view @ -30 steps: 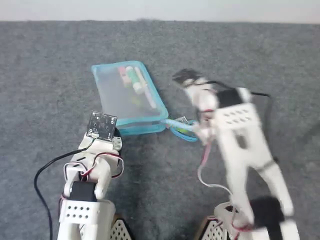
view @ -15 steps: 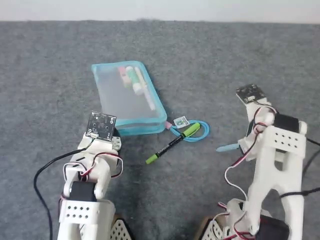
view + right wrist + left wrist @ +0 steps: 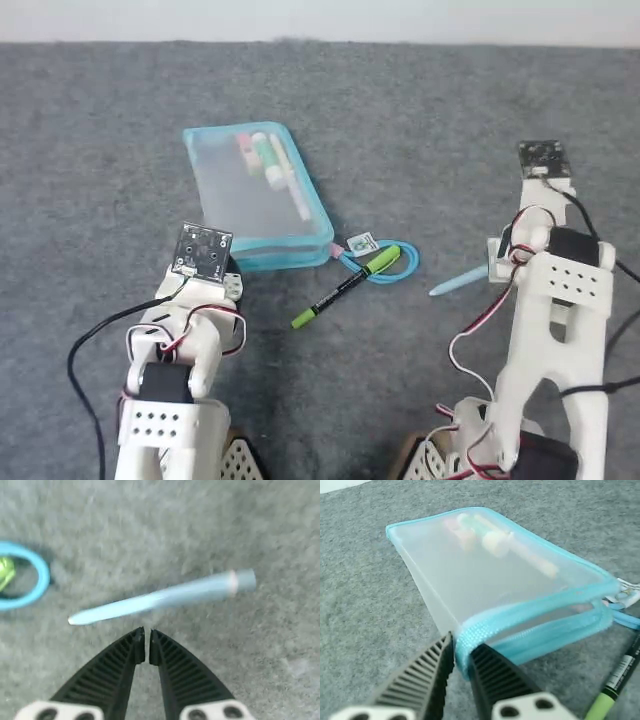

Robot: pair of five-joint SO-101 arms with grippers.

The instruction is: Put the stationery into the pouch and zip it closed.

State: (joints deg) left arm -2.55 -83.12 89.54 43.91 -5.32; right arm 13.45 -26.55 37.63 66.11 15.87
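A translucent pouch (image 3: 255, 195) with a teal zip edge lies on the grey mat, several pens and markers inside it. My left gripper (image 3: 463, 652) is shut on the pouch's (image 3: 485, 575) near teal corner. A black pen with green ends (image 3: 350, 283) lies by the pouch's mouth, across a blue loop strap (image 3: 398, 268). Farther right lies a light blue pen (image 3: 460, 280), just beyond my right gripper (image 3: 145, 635), which is shut with nothing in it. The light blue pen (image 3: 165, 597) lies crosswise in front of the fingertips.
A small paper tag (image 3: 360, 243) sits beside the strap. The blue loop (image 3: 25, 575) is off to one side of the right gripper. The right arm (image 3: 555, 290) stands at the mat's right side, the left arm (image 3: 190, 340) just before the pouch. Grey mat lies open all around.
The right arm has swung from the pouch's mouth to the right side of the mat. The light blue pen went with it. The green-ended pen now shows by the strap.
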